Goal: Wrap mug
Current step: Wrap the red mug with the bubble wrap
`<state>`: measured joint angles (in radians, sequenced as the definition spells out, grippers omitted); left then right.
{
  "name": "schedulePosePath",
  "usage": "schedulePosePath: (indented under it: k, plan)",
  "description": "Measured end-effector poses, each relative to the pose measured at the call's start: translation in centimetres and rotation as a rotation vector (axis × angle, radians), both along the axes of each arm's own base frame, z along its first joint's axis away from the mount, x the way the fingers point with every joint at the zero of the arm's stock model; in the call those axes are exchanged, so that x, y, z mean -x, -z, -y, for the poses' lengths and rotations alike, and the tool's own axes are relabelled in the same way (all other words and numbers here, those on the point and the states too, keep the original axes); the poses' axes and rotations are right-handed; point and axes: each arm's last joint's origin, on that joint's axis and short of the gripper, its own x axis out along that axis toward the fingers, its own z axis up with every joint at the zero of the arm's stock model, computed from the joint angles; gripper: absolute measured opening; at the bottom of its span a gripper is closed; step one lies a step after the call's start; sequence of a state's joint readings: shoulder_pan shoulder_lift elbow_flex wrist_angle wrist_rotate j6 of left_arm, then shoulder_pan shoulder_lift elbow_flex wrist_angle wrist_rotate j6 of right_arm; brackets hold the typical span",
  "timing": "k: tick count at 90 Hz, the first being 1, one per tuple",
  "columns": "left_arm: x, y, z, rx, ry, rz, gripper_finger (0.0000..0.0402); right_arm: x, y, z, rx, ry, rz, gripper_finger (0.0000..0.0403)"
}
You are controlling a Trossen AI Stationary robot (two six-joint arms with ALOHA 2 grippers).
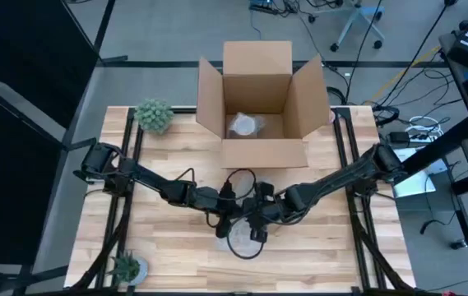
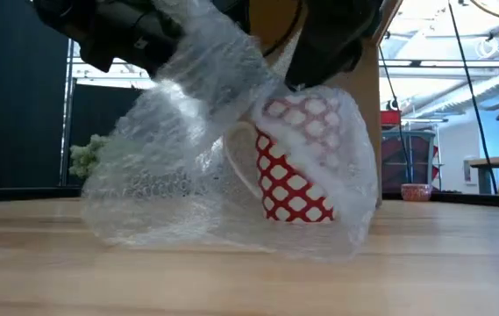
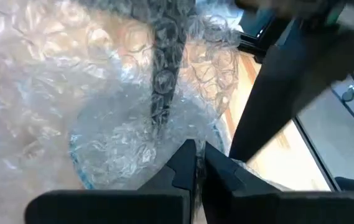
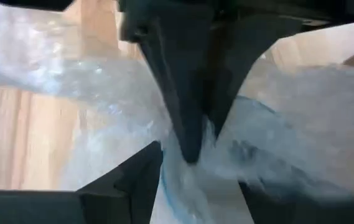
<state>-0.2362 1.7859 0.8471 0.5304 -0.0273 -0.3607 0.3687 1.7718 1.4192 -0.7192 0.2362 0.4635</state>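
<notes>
Mug [image 2: 297,171], red-and-white, stands upright mid-table, just in front of the box [image 1: 257,99], half draped in bubble wrap [image 2: 179,167]. Left gripper [image 3: 194,163] pinches the wrap, fingers nearly closed on it, lifting a flap over the rim. Right gripper [image 1: 260,224] is right beside, over the mug; its fingers spread apart, probably steadying the sheet.
</notes>
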Motion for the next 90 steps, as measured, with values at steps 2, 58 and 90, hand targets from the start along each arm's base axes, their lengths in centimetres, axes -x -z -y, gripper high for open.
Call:
schedulePosePath:
  k: [2, 58, 90]
  plan:
    - [0.0, 0.0, 0.0, 0.0, 0.0, 0.0, 0.0001, 0.1, -0.4, 0.0, -0.004, 0.0, -0.019, 0.0185]
    - [0.0, 0.0, 0.1, 0.009, 0.013, 0.013, 0.0001, 0.7, -4.5, -1.5, 0.185, -0.05, 0.035, 0.0185]
    - [0.0, 0.0, 0.1, 0.014, 0.023, 0.012, 0.0001, 0.6, -3.0, -0.2, 0.266, -0.105, -0.039, 0.0185]
